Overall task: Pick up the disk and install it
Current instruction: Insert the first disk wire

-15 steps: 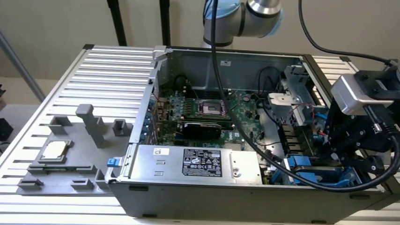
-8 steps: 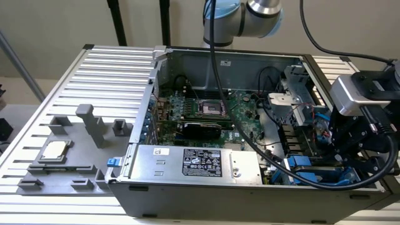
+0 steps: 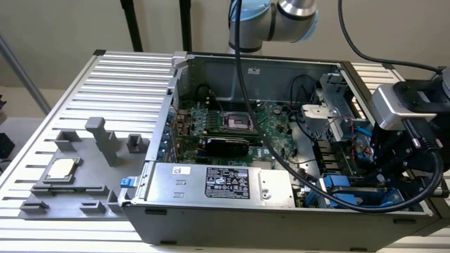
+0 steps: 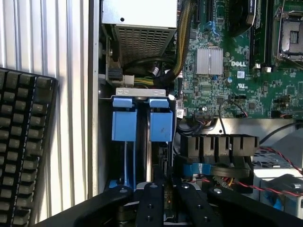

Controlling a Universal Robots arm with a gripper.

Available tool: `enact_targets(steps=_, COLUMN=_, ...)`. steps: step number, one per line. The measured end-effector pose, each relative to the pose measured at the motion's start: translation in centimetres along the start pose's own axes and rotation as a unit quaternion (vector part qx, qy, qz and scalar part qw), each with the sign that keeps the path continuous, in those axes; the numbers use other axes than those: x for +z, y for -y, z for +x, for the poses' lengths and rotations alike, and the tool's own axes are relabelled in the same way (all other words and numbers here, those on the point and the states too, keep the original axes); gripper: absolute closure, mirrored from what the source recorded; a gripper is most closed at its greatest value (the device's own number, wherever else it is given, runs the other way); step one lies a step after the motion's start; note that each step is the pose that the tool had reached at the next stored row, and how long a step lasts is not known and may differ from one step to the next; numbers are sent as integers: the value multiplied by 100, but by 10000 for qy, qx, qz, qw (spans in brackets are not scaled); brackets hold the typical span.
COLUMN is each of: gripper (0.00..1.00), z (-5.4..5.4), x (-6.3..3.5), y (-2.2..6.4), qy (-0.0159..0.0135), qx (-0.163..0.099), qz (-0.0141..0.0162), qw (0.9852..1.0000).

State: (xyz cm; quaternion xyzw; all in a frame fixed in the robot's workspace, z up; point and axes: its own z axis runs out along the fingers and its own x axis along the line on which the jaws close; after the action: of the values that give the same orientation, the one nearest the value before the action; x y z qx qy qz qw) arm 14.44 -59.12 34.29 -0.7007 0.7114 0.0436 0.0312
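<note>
The disk [image 4: 144, 151] shows edge-on, its label hidden; the keyboard [image 4: 23, 151] is cut off.

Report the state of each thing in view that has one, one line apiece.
Computer case: on its side, panel off, open.
Pincer: down inside the case at the drive bay.
Disk: on edge in the drive bay, at the pincer.
Chip: lying in the grey holder, outside the case.
Power supply: mounted in the case.
</note>
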Motion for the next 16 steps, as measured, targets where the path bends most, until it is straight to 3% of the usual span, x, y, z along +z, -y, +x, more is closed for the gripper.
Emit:
enact_targets(steps=8, gripper=84, z=-7, x=19, y=-2, qy=-1, qx=12, qz=32, qw=10000)
enact_targets(steps=16, gripper=84, z=-3, x=51, y=-6, qy=-12, qx=22, qz=42, qw=10000)
